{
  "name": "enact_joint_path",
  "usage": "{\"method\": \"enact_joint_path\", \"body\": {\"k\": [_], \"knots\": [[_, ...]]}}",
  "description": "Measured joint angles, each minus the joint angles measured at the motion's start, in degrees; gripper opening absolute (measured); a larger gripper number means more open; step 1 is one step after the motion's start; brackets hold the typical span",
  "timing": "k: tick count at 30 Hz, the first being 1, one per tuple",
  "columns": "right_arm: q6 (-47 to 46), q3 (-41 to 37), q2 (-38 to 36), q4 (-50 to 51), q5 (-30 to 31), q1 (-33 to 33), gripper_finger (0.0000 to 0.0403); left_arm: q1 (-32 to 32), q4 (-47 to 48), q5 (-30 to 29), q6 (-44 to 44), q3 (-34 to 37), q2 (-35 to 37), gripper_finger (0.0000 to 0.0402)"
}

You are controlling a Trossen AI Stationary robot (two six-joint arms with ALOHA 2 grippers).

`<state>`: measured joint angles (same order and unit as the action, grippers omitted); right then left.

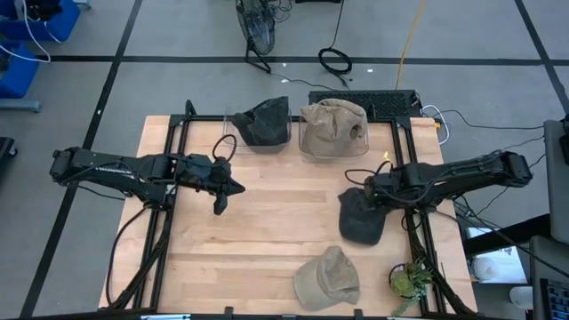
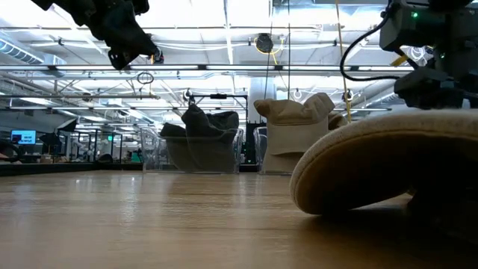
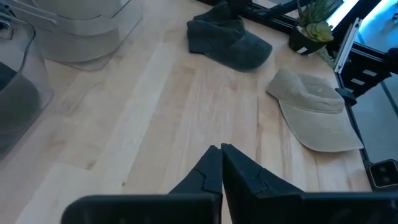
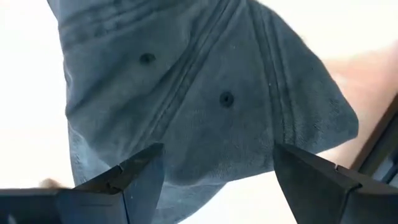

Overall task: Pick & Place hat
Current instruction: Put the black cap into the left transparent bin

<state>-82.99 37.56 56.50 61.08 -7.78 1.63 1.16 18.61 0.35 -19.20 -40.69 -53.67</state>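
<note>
A dark grey cap [image 1: 360, 220] lies on the table's right side, its crown [image 4: 205, 93] filling the right wrist view. My right gripper [image 1: 364, 197] [image 4: 214, 177] points down over that crown, open, one finger to each side of it; I see no touch. A tan cap [image 1: 327, 280] [image 3: 314, 109] lies flat near the front edge. Another dark hat [image 1: 264, 123] and another tan hat [image 1: 331, 126] sit in clear bins at the back. My left gripper [image 1: 220, 204] [image 3: 221, 158] hangs shut above the table's left half, holding nothing.
A small potted plant [image 1: 411, 280] stands at the front right corner, close to both caps. A black keyboard [image 1: 364, 100] lies behind the bins. The black frame rails [image 1: 169, 178] run along the table's left and right sides. Bare wood [image 1: 276, 213] shows in the middle.
</note>
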Motion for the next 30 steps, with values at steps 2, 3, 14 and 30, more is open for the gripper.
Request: {"method": "enact_joint_path", "body": {"k": [2,3,14,30], "knots": [[0.0,-1.0,1.2,-0.9,-1.5,0.0,0.0279,0.0,0.0,0.0,0.1,0.0,0.0,0.0005],[-0.1,-1.9,1.9,-2.2,-2.4,0.0,0.0279,0.0,0.0,0.0,0.1,0.0,0.0,0.0004],[-1.8,-13.8,11.8,-52.1,4.9,-0.6,0.0276,0.1,0.1,0.0,0.0,0.0,0.0,0.0004],[8.6,-14.1,6.4,-63.9,9.2,-1.9,0.0199,0.0,0.0,0.0,-0.9,0.0,0.0,0.0009]]}}
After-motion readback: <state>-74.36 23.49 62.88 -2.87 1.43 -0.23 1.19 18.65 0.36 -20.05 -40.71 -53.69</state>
